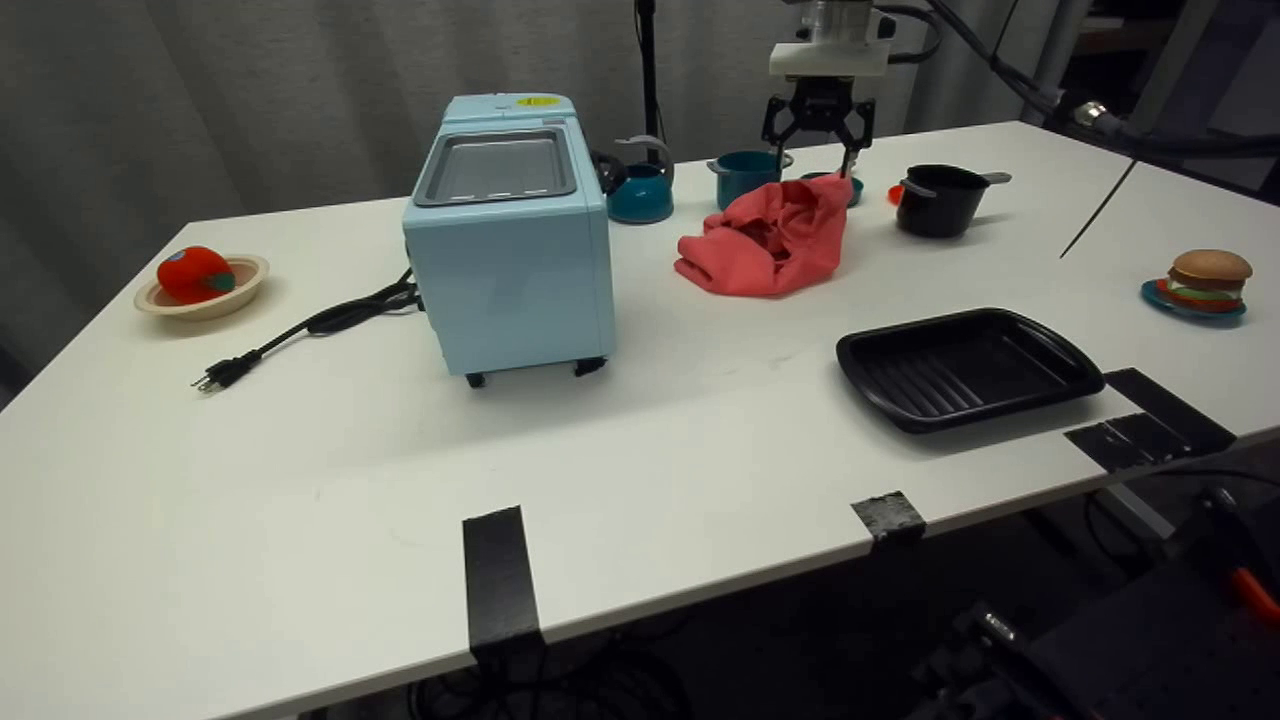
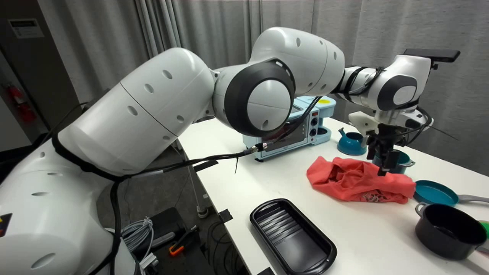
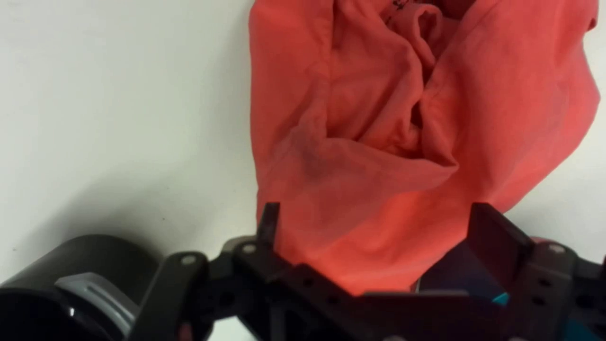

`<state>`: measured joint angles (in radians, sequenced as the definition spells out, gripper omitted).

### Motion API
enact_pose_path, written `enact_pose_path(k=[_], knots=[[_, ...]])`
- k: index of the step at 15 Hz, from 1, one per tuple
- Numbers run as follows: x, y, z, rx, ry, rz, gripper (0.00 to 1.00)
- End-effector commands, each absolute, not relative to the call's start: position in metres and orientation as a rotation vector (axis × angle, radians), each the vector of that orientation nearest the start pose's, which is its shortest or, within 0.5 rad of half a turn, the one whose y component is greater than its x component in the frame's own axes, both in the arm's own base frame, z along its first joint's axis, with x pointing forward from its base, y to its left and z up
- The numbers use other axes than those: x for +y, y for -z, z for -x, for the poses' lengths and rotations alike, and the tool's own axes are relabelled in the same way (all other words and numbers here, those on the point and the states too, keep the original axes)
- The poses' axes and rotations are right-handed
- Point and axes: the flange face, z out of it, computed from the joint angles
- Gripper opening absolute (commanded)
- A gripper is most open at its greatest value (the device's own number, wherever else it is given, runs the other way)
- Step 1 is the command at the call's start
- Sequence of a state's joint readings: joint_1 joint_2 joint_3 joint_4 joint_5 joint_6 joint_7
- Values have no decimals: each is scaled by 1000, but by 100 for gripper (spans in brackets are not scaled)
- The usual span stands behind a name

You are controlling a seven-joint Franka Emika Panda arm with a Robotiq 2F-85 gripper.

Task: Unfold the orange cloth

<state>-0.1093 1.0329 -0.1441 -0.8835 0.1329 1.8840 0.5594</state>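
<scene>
1. One orange cloth lies in a crumpled heap on the white table, between the pale blue oven and the black pot, its folds turned in around a hollow in the middle.
2. The gripper hangs at the side of the cloth near the teal pot, its fingers spread wide; in the wrist view fabric lies below and between them, and nothing looks pinched.
3. Judging by the heap, the unfolding is far from done; the next move probably calls for one loose edge, drawn outward.
4. Closing here could gather several layers at once, since the folds overlap; the whole bundle would then drag along instead of opening.
5. Too shallow a pinch may let the soft fabric slip away; too deep a reach may press the fingers into the table.
6. Any pull could disturb the teal pan: in an exterior view the cloth comes up to its rim, though whether they touch cannot be told.
7. The teal pot is near the gripper, partly hidden behind it in an exterior view, so a sideways swing might knock it over.
</scene>
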Motion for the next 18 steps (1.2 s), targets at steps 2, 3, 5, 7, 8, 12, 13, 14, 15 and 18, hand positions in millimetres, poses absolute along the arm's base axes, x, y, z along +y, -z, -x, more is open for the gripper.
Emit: enact_pose_path(k=[2,3,5,7,8,12,13,14,15,18], knots=[[-142,-264,-774,1203,-58,2906,100],[-142,-265,-774,1202,-66,2907,100],[-142,-265,-774,1201,-70,2907,100],[-142,-265,-774,1201,-70,2906,100],[-142,-265,-774,1201,-70,2906,100],[-135,-253,-780,1143,12,2928,100],[-134,-248,-781,1141,16,2921,100],[-132,-242,-781,1146,22,2915,100],[-131,-238,-783,1145,28,2915,100],[-127,-220,-779,1152,36,2911,75]])
